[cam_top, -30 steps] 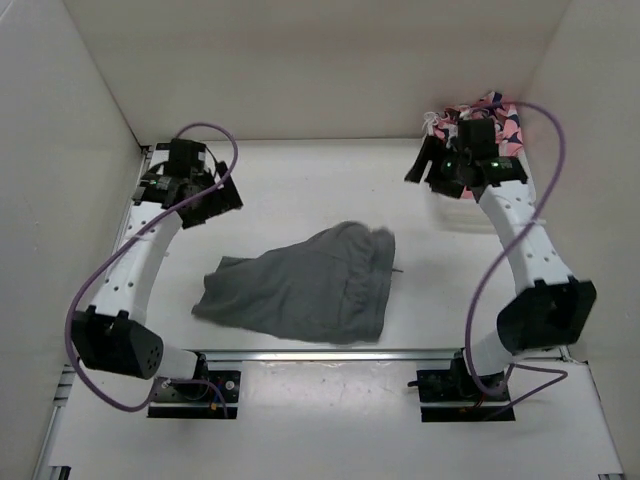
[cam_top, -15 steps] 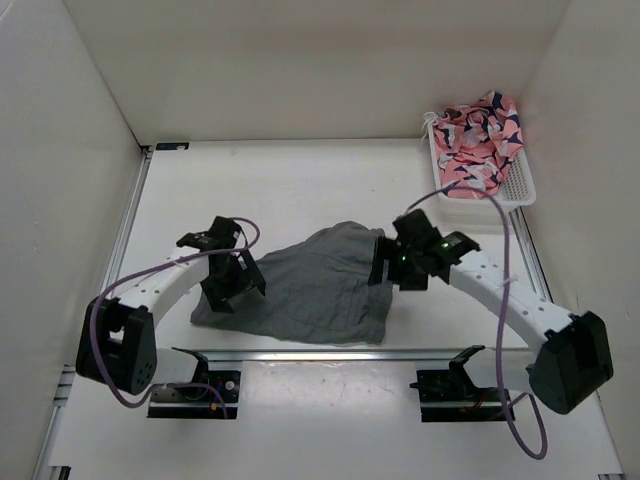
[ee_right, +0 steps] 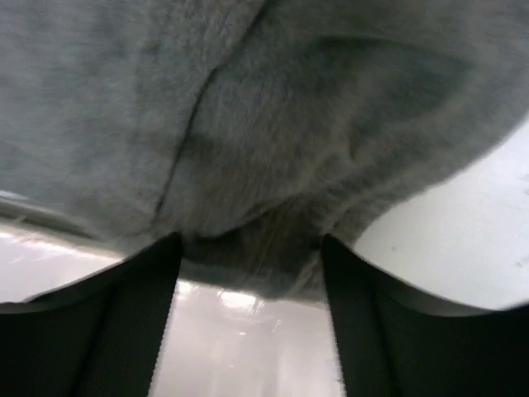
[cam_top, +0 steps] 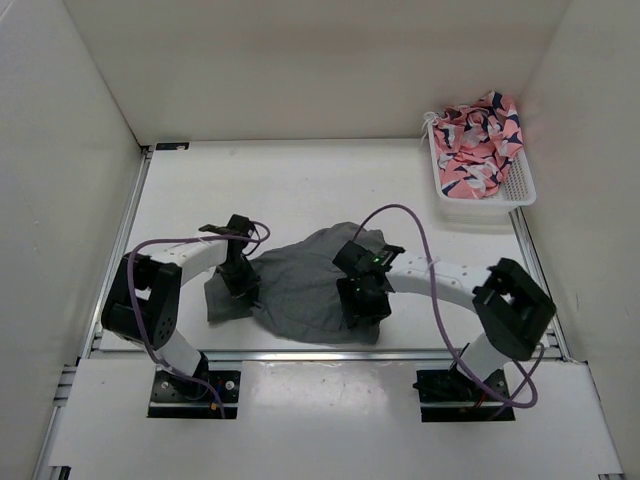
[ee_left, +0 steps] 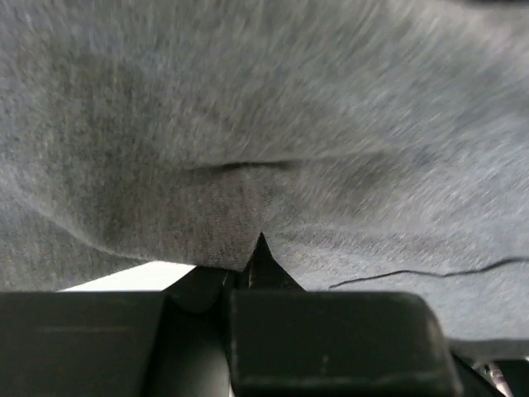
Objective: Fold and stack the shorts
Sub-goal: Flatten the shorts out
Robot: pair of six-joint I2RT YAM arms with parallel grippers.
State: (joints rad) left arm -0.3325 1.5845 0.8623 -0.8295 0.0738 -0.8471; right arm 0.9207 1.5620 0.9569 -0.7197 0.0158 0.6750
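Observation:
The grey shorts (cam_top: 300,285) lie crumpled in the middle of the white table. My left gripper (cam_top: 240,282) is down on their left part. In the left wrist view the left gripper (ee_left: 258,248) is shut, pinching a fold of the shorts (ee_left: 264,124). My right gripper (cam_top: 366,300) is at their right near edge. In the right wrist view the right gripper (ee_right: 248,252) has its fingers (ee_right: 157,281) apart, with a bunched hem of the shorts (ee_right: 248,107) between the tips, just above the table.
A white basket (cam_top: 518,186) holding a pink patterned cloth (cam_top: 480,140) stands in the back right corner. White walls close the table on three sides. A metal rail (cam_top: 300,353) runs along the near edge, just behind the arm bases.
Both arms came down from the back of the table onto the shorts. The left gripper went from open to shut on the fabric. The right gripper's jaws narrowed. The shorts bunched up slightly.

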